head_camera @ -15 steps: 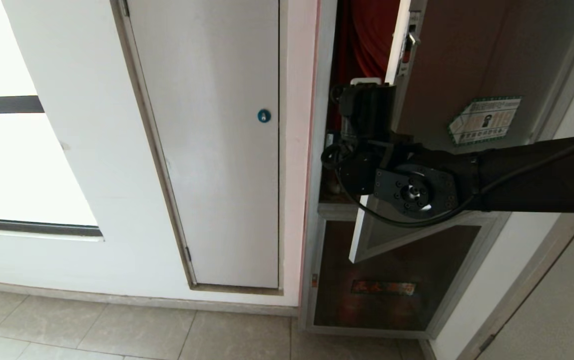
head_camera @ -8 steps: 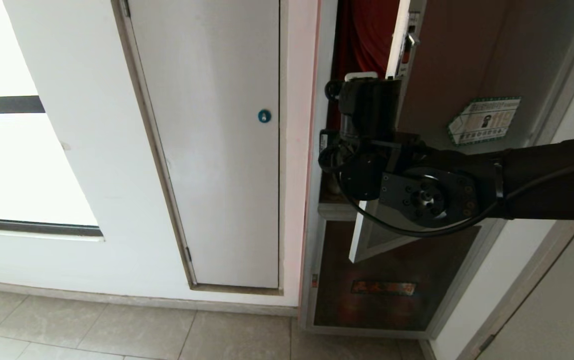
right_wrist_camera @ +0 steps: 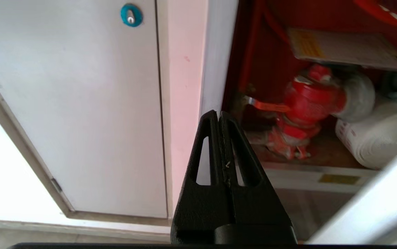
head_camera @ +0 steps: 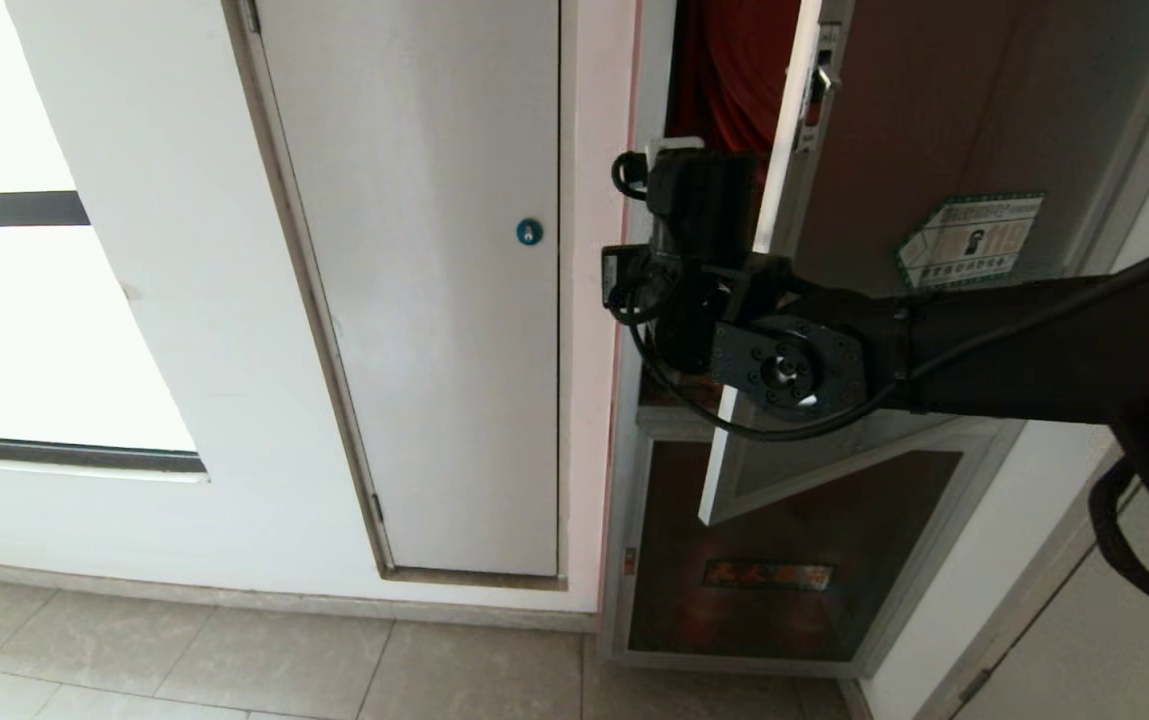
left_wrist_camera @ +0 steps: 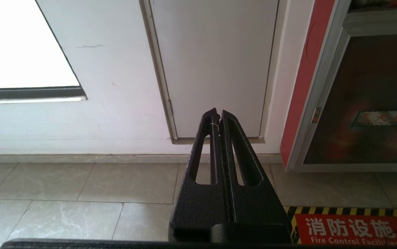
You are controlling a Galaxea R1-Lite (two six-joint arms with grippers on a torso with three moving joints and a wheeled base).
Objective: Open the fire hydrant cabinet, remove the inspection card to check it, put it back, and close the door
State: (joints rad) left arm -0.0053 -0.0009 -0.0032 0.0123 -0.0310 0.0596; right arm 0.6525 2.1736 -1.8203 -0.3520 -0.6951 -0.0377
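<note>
1. Leftmost, a bright window [head_camera: 34, 330] with a dark bar across it sits in the white wall; grey floor tiles [head_camera: 234, 670] run below.
2. Next comes the plain white door [head_camera: 434, 300] with its blue round lock [head_camera: 529, 232]; no writing shows on it.
3. Low down, in the left wrist view, the left gripper [left_wrist_camera: 218, 116] points at the foot of that white door, its jaws pressed together on nothing; beside it on the floor lies a red sign [left_wrist_camera: 348, 230] edged in yellow-and-black stripes, reading "Fire Control Facilities" under white Chinese characters.
4. Then the fire hydrant cabinet [head_camera: 634, 420], silver-framed with a red interior; its door [head_camera: 894, 130] stands swung open to the right, latch edge towards the robot.
5. At the opening's left edge the right gripper [right_wrist_camera: 218, 116] hangs before the cabinet frame, jaws clenched and empty; its black arm reaches in from the right across the door.
6. Inside, the right wrist view shows a red hydrant valve [right_wrist_camera: 305, 103], a white rolled hose [right_wrist_camera: 381, 138], and above them the inspection card [right_wrist_camera: 347, 48], a pale sheet with a yellow band, its print too blurred to read.
7. On the door's glass a green-edged hexagonal sticker [head_camera: 969, 242] bears a telephone picture; its text is too small to read.
8. Below, the smaller glass panel [head_camera: 784, 560] carries an orange label [head_camera: 769, 574]; its lettering is illegible.
</note>
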